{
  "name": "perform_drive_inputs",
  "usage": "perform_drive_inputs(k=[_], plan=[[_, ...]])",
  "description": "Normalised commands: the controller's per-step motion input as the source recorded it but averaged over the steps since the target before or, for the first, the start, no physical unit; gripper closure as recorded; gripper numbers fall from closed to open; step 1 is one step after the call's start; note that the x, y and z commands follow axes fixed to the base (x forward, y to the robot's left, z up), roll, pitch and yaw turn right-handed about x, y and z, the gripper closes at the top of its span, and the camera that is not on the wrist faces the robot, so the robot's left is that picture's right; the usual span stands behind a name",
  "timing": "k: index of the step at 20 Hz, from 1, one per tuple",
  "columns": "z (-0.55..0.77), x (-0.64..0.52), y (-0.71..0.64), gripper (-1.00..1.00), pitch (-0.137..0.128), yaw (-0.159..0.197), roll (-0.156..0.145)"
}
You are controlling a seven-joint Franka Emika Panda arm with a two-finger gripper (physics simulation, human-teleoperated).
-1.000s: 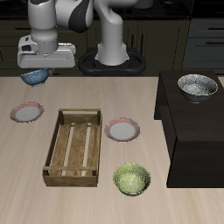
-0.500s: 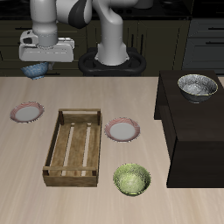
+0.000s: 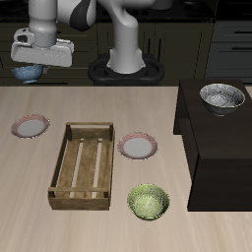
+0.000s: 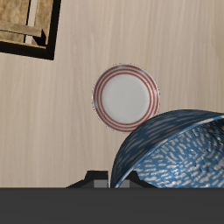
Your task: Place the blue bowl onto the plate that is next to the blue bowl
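The blue bowl (image 3: 28,73) is held clear of the worktop (image 3: 98,212), high over its back corner, with the fingers (image 4: 120,178) clamped on its rim; the gripper (image 3: 30,69) hangs just below the arm's wrist. In the wrist view the bowl's speckled inside (image 4: 179,153) fills the foreground and the plate (image 4: 126,96) lies flat on the wood beyond it, uncovered. In the exterior view that plate (image 3: 30,126) sits nearer the front edge than the bowl, beside the wooden tray (image 3: 84,165). A second identical plate (image 3: 138,147) lies on the tray's other side. An olive-green bowl (image 3: 148,202) rests near the front edge. A grey-white patterned bowl (image 3: 222,97) stands on the dark cabinet (image 3: 217,148).
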Motion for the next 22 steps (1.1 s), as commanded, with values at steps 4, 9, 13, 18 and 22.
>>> perform_drive_inputs(k=[4, 9, 13, 18, 22], plan=[[0.0, 0.13, -0.22, 1.0, -0.002, -0.005, -0.011], [0.04, 0.23, -0.14, 1.0, 0.01, -0.022, -0.004], [-0.08, 0.35, -0.2, 1.0, 0.024, -0.006, -0.017], [-0.15, 0.28, -0.13, 1.0, 0.026, -0.006, -0.025], [-0.32, 0.26, -0.02, 1.0, 0.048, 0.014, -0.004]])
